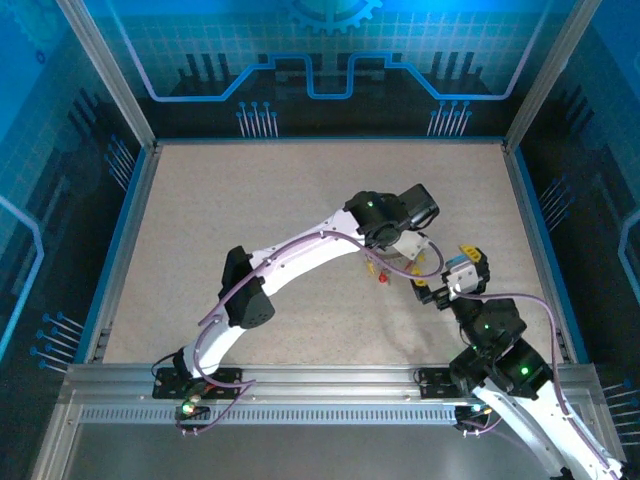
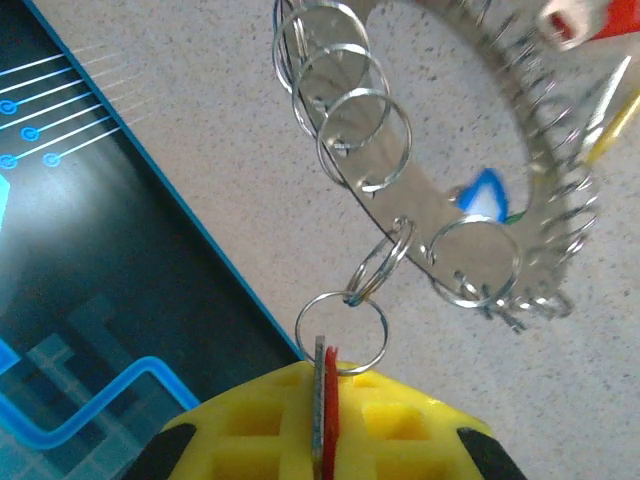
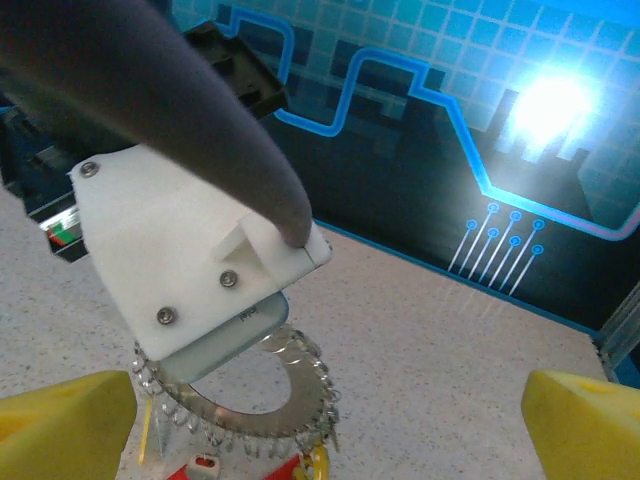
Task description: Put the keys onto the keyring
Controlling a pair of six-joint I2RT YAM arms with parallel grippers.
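The keyring (image 2: 420, 208) hangs above the bench (image 1: 250, 200), right of centre, between the two grippers. Its band is stiff, polished metal, so treat it as slippery. Small split rings (image 2: 408, 130) hang along its edge. Expect them to swing freely, and expect the whole ring to swing if you push it sideways.

The keys are light, thin and easy to drop. A blue-headed key (image 2: 485, 192) shows against the band. A red head (image 2: 580, 20) and a yellow one (image 2: 615, 130) lie just beside its outer edge.

The left gripper (image 2: 322, 425) is pressed together on a red-headed key (image 2: 329, 385), held edge-on. That key's own small ring (image 2: 383, 335) appears linked to a ring on the band. Take each key by the plastic head, not the blade, since the head should give the pads better friction.

The right gripper (image 3: 322, 420) is spread wide and holds nothing. It is poised near the keyring, beside the left gripper's body.

No brand or label is legible. A short marking on the left gripper's pale housing (image 3: 190, 270) is too small to read.
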